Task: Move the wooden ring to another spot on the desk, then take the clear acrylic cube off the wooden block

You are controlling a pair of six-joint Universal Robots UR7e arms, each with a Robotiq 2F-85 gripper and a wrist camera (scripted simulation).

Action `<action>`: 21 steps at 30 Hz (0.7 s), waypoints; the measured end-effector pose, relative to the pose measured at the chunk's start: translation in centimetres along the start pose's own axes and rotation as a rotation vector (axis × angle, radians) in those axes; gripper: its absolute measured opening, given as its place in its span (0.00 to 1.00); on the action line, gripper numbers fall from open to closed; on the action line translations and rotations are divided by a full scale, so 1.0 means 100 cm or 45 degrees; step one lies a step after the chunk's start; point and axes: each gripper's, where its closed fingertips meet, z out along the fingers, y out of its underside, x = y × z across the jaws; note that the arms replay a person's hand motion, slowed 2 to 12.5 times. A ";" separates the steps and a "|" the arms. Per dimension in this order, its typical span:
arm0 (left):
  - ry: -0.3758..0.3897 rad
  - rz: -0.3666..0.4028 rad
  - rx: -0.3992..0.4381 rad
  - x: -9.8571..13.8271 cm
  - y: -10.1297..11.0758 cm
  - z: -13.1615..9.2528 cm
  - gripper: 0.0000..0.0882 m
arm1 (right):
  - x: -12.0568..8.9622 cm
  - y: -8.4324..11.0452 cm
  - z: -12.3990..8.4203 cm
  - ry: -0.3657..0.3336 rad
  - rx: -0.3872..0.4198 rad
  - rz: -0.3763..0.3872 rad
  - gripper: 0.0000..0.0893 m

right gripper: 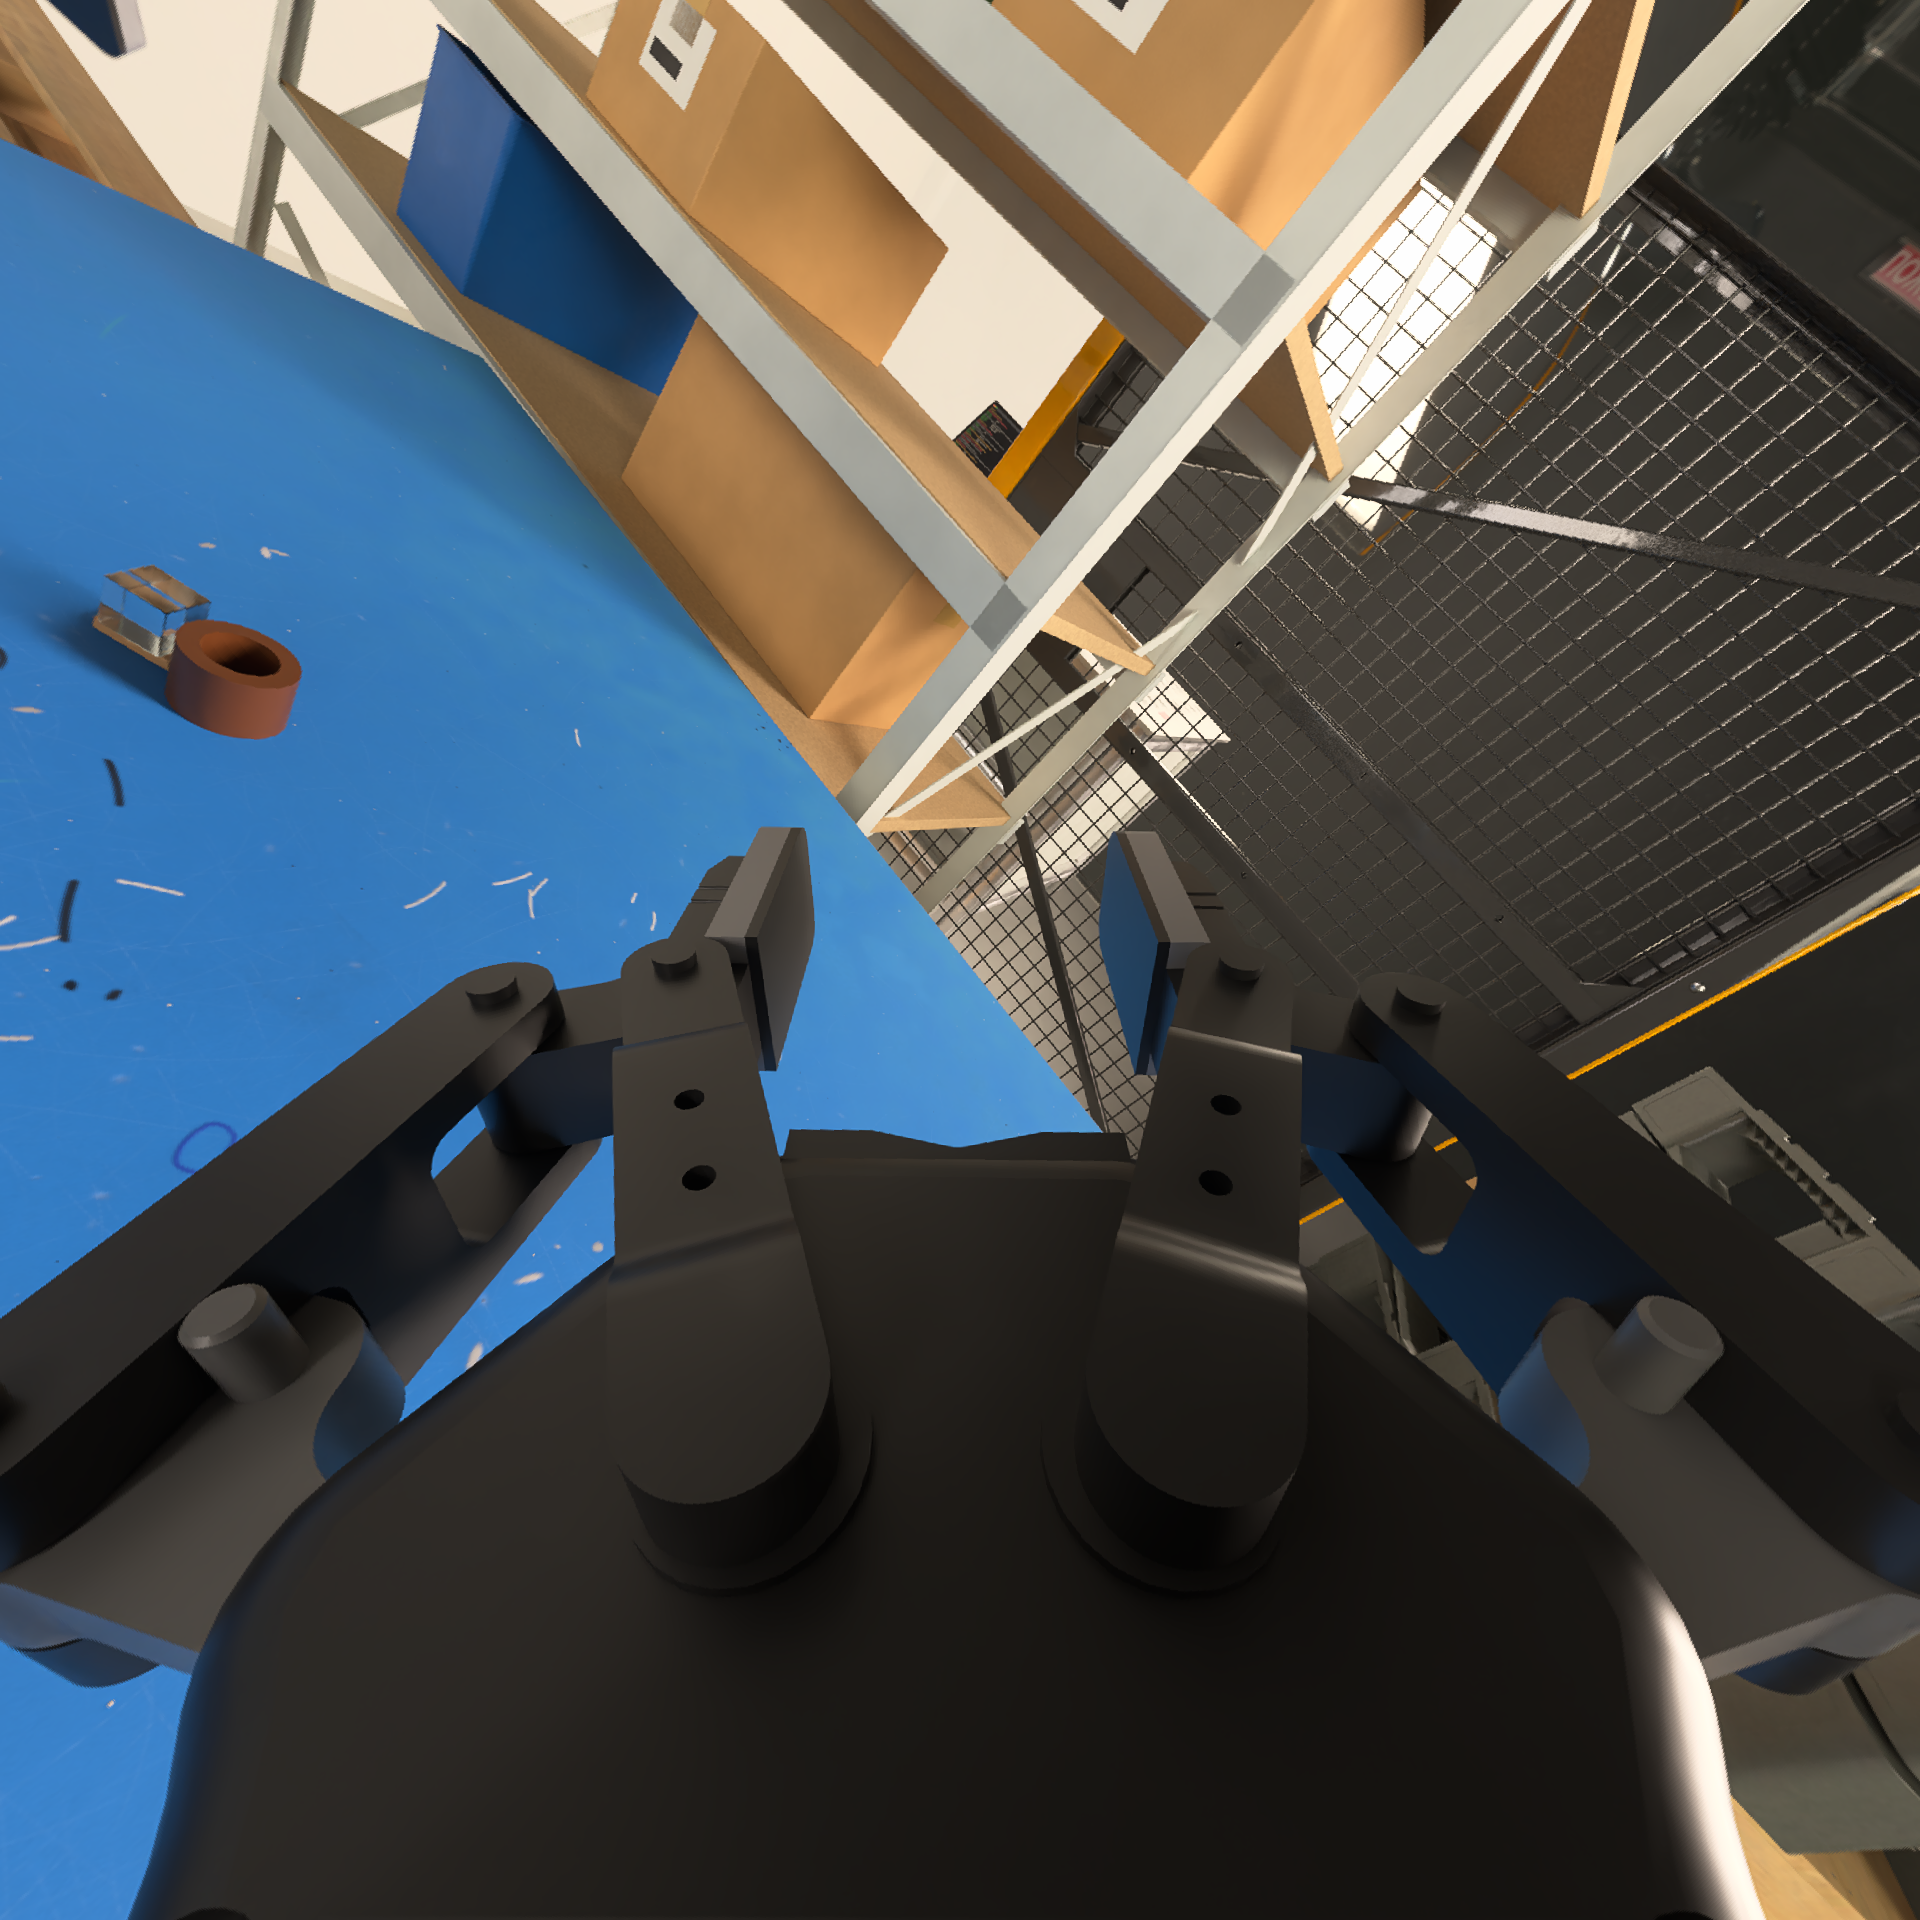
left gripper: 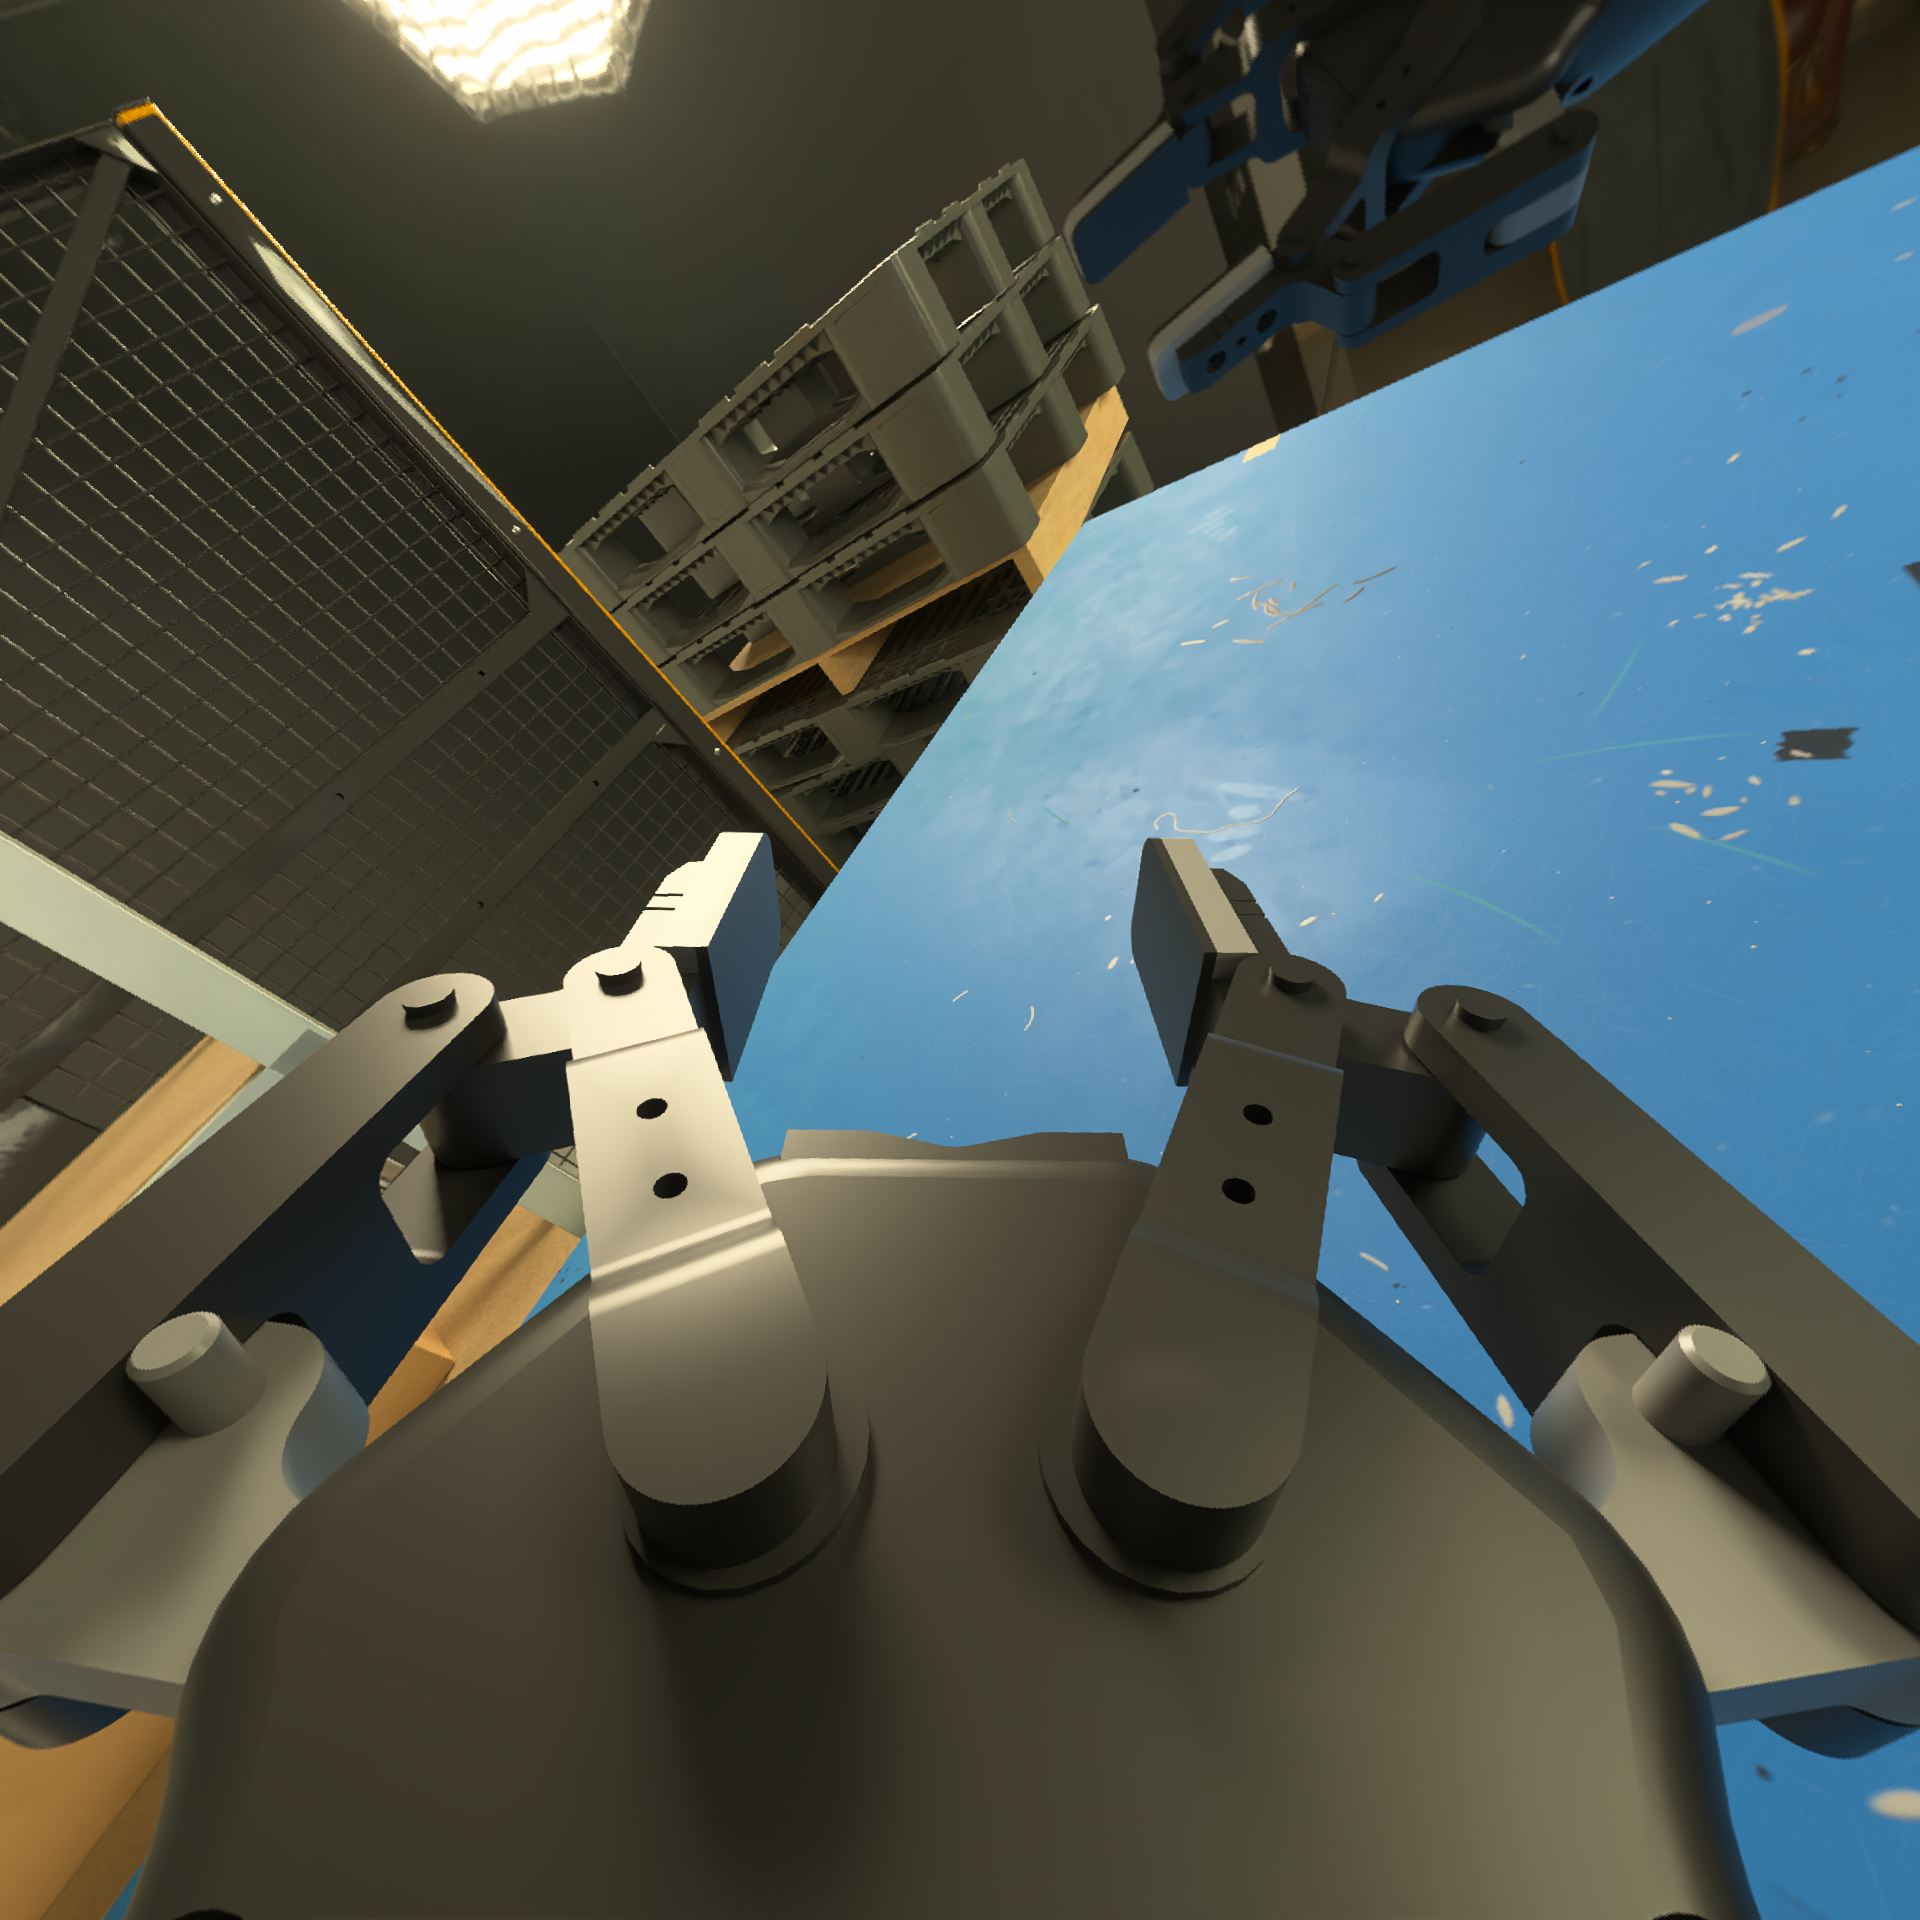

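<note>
both hands, left [left gripper: 956,935] and right [right gripper: 956,935], wide and empty; ring [right gripper: 234,678] touches cube [right gripper: 151,608], so grabbing it may topple the cube.

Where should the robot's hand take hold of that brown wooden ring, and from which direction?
Probably from above. The wooden ring lies flat on the blue desk with its hole facing up, so its wall is the part to pinch: one finger in the hole, one outside. Best on the side away from the clear cube, which sits close behind it. The right hand is open and empty.
</note>
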 end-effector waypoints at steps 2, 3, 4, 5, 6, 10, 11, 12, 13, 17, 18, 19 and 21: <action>0.025 -0.029 0.010 -0.008 -0.001 -0.004 0.70 | 0.002 0.001 -0.002 0.000 0.000 0.007 0.56; 0.044 -0.043 0.015 -0.011 -0.001 -0.006 0.70 | 0.003 0.001 -0.003 0.001 0.000 0.011 0.56; 0.064 -0.057 0.020 -0.014 -0.001 -0.008 0.71 | 0.004 0.001 -0.004 0.002 0.001 0.015 0.56; 0.084 -0.071 0.025 -0.017 0.000 -0.010 0.71 | 0.006 0.002 -0.006 0.003 0.001 0.019 0.56; 0.102 -0.084 0.028 -0.021 0.000 -0.012 0.72 | 0.007 0.002 -0.007 0.002 0.002 0.025 0.56; 0.172 -0.132 0.029 -0.034 0.005 -0.018 0.76 | 0.010 0.003 -0.010 -0.001 0.007 0.053 0.56; 0.181 -0.144 0.025 -0.038 0.006 -0.019 0.77 | 0.010 0.004 -0.011 -0.004 0.007 0.061 0.56; 0.188 -0.156 0.020 -0.043 0.009 -0.020 0.78 | 0.011 0.004 -0.012 -0.007 0.008 0.070 0.56; 0.195 -0.168 0.014 -0.047 0.011 -0.021 0.79 | 0.011 0.005 -0.013 -0.011 0.009 0.078 0.56; 0.216 -0.220 -0.028 -0.062 0.024 -0.022 0.84 | 0.013 0.007 -0.015 -0.021 0.009 0.108 0.56; 0.220 -0.233 -0.042 -0.065 0.027 -0.022 0.85 | 0.013 0.007 -0.016 -0.024 0.008 0.115 0.56; 0.224 -0.247 -0.057 -0.068 0.031 -0.022 0.86 | 0.014 0.007 -0.016 -0.025 0.008 0.121 0.56; 0.233 -0.276 -0.093 -0.073 0.040 -0.021 0.87 | 0.015 0.008 -0.017 -0.024 0.006 0.128 0.56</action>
